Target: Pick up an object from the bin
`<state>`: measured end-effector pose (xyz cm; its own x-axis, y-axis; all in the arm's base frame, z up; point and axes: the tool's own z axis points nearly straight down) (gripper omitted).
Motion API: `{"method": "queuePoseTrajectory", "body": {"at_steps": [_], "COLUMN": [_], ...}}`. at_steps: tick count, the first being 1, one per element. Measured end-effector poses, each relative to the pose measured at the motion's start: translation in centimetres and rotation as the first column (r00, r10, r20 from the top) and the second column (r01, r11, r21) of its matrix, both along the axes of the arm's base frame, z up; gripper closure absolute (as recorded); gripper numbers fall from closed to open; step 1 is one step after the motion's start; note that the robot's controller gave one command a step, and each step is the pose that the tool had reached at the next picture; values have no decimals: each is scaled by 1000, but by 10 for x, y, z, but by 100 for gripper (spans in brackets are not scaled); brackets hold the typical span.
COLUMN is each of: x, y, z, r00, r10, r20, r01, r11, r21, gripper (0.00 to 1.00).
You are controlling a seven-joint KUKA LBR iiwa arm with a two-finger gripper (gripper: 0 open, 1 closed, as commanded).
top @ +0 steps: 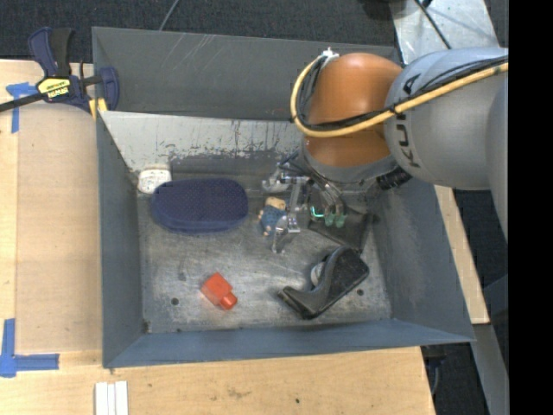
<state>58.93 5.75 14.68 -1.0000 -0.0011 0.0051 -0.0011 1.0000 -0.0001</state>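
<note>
My gripper (288, 217) hangs under the orange wrist cover, over the middle right of the bin floor. Its metal fingers point down toward the floor, and a small blue and tan thing (271, 214) shows at their left side; whether it sits between the fingers is unclear. A black angled tool-like thing (333, 284) lies just below and right of the gripper, near the front right. A dark blue oval case (200, 205) lies to the left of the gripper at the back.
A small red-orange block (219, 290) lies on the floor at the front left. A small white thing (155, 179) sits in the back left corner beside the blue case. The arm comes in over the bin's right wall.
</note>
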Motion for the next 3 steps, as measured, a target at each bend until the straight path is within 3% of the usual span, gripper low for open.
{"method": "queuePoseTrajectory", "body": {"at_steps": [1, 2, 3], "x": [16, 18, 12], "y": [-22, -21, -39], "z": [-73, -70, 74], "r00": [990, 990, 984], "r10": [-137, -137, -175], "r20": [10, 19, 16], "r01": [137, 137, 175], "r11": [991, 991, 985], "r21": [2, 3, 2], "gripper": [0, 100, 100]}}
